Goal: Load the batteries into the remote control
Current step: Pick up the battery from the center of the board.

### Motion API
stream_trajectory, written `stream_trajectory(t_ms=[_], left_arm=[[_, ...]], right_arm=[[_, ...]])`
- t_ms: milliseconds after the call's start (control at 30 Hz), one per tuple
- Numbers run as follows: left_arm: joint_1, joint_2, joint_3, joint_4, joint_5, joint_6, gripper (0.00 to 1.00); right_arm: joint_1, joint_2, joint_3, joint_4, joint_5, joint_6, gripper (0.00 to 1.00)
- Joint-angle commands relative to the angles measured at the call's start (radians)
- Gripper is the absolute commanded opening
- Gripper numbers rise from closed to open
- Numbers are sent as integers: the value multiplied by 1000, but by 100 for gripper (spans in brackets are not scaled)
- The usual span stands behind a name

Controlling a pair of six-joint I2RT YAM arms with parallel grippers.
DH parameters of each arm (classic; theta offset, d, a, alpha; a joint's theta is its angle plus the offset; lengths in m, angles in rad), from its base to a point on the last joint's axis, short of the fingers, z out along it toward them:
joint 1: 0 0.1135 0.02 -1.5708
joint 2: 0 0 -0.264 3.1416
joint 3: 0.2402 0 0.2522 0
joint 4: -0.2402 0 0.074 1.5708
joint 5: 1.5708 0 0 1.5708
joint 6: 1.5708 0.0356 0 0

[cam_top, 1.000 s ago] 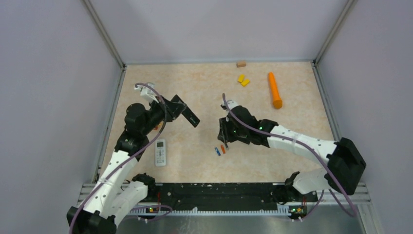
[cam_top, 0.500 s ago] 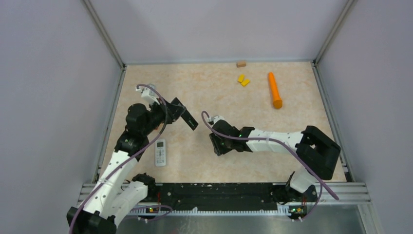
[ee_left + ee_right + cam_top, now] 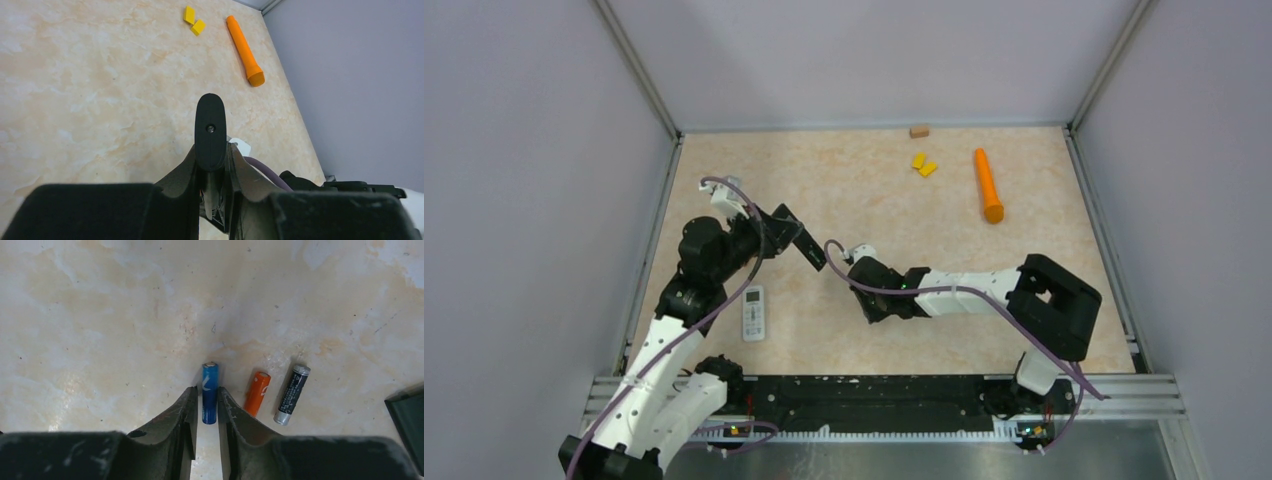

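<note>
My right gripper (image 3: 210,394) is down on the table, shut on the blue battery (image 3: 210,377), which lies flat between the fingertips. An orange-red battery (image 3: 257,393) and a dark battery (image 3: 292,394) lie just to its right. The second dark battery is out of view. In the top view my right gripper (image 3: 876,305) covers the batteries. My left gripper (image 3: 786,232) is shut on a black remote (image 3: 812,249) and holds it above the table. In the left wrist view the black remote (image 3: 210,125) stands edge-on between the fingers. A white remote (image 3: 753,312) lies at the near left.
A long orange cylinder (image 3: 988,185), two yellow blocks (image 3: 923,164) and a tan block (image 3: 919,131) lie at the far right. A dark slab with a green edge (image 3: 407,415) shows at the right edge of the right wrist view. Walls enclose three sides.
My right arm has swung left and come down over the batteries, which it now hides in the top view. My left gripper with the black remote has shifted slightly toward the near left.
</note>
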Motion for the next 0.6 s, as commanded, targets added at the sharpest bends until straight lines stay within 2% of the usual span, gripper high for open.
stream_trajectory(t_ms=[0,67,133,233,367,467,567], left_arm=[[6,-16,22,5,-19,11,0],[6,-16,22,3,-21,10,0],[6,-14,21,7,-22,9,0],[6,-3,21,17,-18,10,0],[6,28,33,37,12,17,0],[6,54,36,92,100,22,0],[6,85,19,224,245,2,0]], right_arm=[[19,42,31,-11,74,2,17],[18,41,35,-24,103,12,6],[19,22,30,-31,146,19,0],[19,-71,-8,19,181,-4,0],[18,-255,-79,164,153,-96,0],[17,-417,-139,296,100,-183,0],[17,-570,-212,463,12,-281,0]])
